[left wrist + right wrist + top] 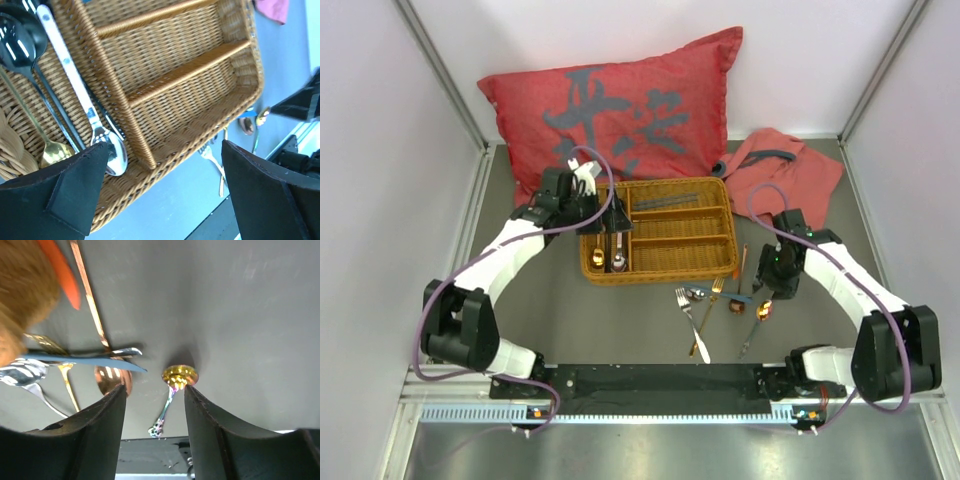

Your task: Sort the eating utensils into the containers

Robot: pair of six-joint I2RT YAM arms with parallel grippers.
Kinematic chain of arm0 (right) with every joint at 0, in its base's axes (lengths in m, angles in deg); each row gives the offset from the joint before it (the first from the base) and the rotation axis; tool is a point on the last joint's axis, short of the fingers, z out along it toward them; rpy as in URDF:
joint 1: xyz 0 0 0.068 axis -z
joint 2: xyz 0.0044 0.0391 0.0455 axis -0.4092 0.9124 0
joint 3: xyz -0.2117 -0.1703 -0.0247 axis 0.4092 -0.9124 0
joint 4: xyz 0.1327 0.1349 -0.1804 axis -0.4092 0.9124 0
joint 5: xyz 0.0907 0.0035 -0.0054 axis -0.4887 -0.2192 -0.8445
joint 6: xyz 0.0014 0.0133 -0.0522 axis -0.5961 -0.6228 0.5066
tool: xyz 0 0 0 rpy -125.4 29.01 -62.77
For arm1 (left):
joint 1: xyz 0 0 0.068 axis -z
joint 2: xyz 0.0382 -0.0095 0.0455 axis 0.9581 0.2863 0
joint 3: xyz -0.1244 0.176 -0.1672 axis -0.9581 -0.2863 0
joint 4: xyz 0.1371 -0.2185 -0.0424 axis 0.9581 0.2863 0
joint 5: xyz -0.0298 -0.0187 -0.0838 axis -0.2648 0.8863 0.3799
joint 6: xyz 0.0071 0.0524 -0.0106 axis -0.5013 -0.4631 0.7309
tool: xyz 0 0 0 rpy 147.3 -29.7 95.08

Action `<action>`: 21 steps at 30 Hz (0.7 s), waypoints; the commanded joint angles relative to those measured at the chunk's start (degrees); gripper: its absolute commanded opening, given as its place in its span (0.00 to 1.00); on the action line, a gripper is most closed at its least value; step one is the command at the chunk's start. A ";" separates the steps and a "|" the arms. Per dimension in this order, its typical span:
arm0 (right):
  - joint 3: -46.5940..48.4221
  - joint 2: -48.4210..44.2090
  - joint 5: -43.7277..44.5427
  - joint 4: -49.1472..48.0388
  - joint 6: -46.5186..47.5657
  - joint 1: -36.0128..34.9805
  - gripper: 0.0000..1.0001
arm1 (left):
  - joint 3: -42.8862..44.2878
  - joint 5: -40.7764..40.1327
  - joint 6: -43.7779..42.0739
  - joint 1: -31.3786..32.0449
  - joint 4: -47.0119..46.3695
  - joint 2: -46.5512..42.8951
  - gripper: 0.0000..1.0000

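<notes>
In the top view, the left fingers (pixel 582 192) are hovering over the left end of the wicker tray (pixel 660 275). A few spoons (pixel 612 258) are already lying there in the long compartment. The right fingers (pixel 782 285) are hanging over the loose utensils on the bench (pixel 570 320) just in front of the tray, among them a silver fork (pixel 686 304) and a gold fork (pixel 703 335). The red cushion (pixel 620 110) is leaning behind the tray.

In the left wrist view, the left fingers (pixel 75 190) are standing wide apart and gripping nothing. Below them a silver spoon (pixel 112 152), a gold spoon (pixel 55 152) and two black spoons are lying lengthwise in the long compartment, which seems chosen to suit their length. The shorter compartments beside it are showing bare weave here.

In the right wrist view, the right fingers (pixel 225 440) are also parted and holding nothing. They are straddling an iridescent spoon (pixel 180 376) that is resting on the bench, its handle running back between them. A copper spoon (pixel 112 381) is lying just beside it, under a blue knife (pixel 85 359). The iridescent spoon is probably the target because it is lying clear of that tangle.
</notes>
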 commanded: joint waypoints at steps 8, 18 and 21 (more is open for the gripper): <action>-10.00 -7.76 0.81 1.44 -8.68 -0.55 0.52 | -1.99 3.83 0.39 0.36 -4.76 -5.83 0.98; -12.29 -1.88 0.99 -5.93 -9.82 -1.34 0.53 | -3.84 4.89 0.56 0.36 -5.99 -7.15 0.98; -11.50 0.50 0.99 -7.52 -9.82 -1.34 0.53 | -3.84 4.80 0.65 0.36 -6.08 -7.50 0.98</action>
